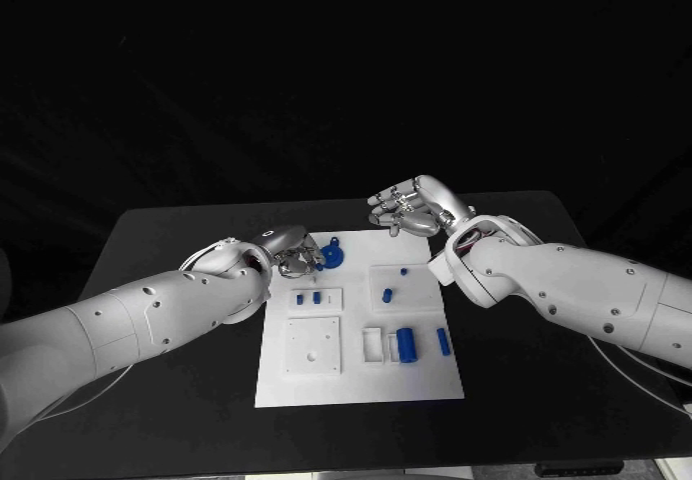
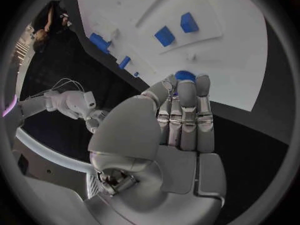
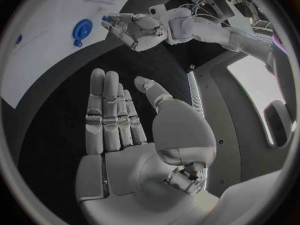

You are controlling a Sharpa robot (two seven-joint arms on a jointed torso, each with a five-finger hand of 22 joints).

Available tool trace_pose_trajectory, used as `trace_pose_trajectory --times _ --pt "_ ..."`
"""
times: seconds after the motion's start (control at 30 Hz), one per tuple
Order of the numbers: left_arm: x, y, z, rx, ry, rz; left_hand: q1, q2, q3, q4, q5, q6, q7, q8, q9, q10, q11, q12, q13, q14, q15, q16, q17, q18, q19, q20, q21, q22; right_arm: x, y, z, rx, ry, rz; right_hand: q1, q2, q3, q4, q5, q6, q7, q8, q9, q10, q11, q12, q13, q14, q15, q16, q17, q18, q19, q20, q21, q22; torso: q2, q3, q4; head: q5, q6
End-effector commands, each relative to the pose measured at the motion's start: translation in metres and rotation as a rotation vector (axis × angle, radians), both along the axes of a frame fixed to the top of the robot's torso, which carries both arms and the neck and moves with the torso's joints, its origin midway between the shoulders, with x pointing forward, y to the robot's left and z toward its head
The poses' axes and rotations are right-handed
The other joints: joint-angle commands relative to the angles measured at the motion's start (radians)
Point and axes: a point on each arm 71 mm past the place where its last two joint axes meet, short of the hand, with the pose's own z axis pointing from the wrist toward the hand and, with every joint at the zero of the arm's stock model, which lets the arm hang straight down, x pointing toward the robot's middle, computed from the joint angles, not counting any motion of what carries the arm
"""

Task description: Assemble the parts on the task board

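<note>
Nearest the head camera, the white task board (image 1: pixel 359 375) is seen flat on the black desk (image 1: pixel 173 230), with small blue parts (image 1: pixel 407 345) set in its recesses: a pair (image 1: pixel 309 297) in a left tray, one (image 1: pixel 387 295) mid-board, and a round blue part (image 1: pixel 333 256) near the far edge. The left hand (image 1: pixel 293 250) is held over the board's far left corner, just beside the round part, fingers curled; whether anything is pinched cannot be told. The right hand (image 1: pixel 411 208) is held above the desk beyond the board's far edge, fingers close together, nothing grasped.
</note>
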Motion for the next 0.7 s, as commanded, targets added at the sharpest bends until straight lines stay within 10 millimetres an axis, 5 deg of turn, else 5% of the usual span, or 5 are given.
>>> trace_pose_trajectory --times 0.03,0.3,0.7 --pt "0.000 0.007 -0.003 0.007 0.069 0.023 -0.008 -0.002 0.004 0.000 0.006 0.022 0.013 0.006 0.006 0.007 0.002 -0.004 0.001 0.004 -0.005 0.003 -0.002 0.009 -0.003 -0.004 0.005 0.020 -0.001 0.001 0.000 -0.001 -0.003 0.013 -0.004 -0.008 0.006 0.001 0.003 0.005 0.001 -0.004 -0.001 0.005 0.001 -0.005 -0.001 -0.004 0.005 0.002 -0.001 0.015 -0.002 0.005 0.007 0.001 0.000 -0.0004 -0.0007 0.001 0.000" --pt "0.001 0.022 -0.005 0.033 0.084 0.048 -0.007 -0.002 0.004 -0.001 0.006 0.022 0.013 0.006 0.006 0.007 0.002 -0.004 0.001 0.004 -0.005 0.002 -0.002 0.009 -0.003 -0.004 0.005 0.021 -0.001 0.000 0.000 -0.001 -0.002 0.012 -0.004 -0.009 0.008 0.001 0.004 0.005 0.001 -0.004 -0.001 0.004 0.001 -0.005 -0.001 -0.004 0.005 0.002 -0.001 0.016 -0.004 0.006 0.006 0.010 0.001 -0.0010 -0.0006 0.003 -0.001" --pt "0.004 0.017 -0.006 0.065 0.079 0.033 -0.006 -0.002 0.005 -0.003 0.008 0.023 0.013 0.006 0.006 0.009 0.002 -0.004 0.001 0.005 -0.006 0.001 -0.003 0.010 -0.004 -0.005 0.008 0.020 -0.001 0.001 0.000 0.000 -0.003 0.015 -0.004 -0.009 0.008 0.001 0.004 0.005 0.001 -0.004 -0.001 0.004 0.001 -0.005 -0.001 -0.004 0.005 0.002 -0.001 0.016 -0.004 0.006 0.006 0.010 0.001 0.0007 -0.0026 0.009 -0.003"
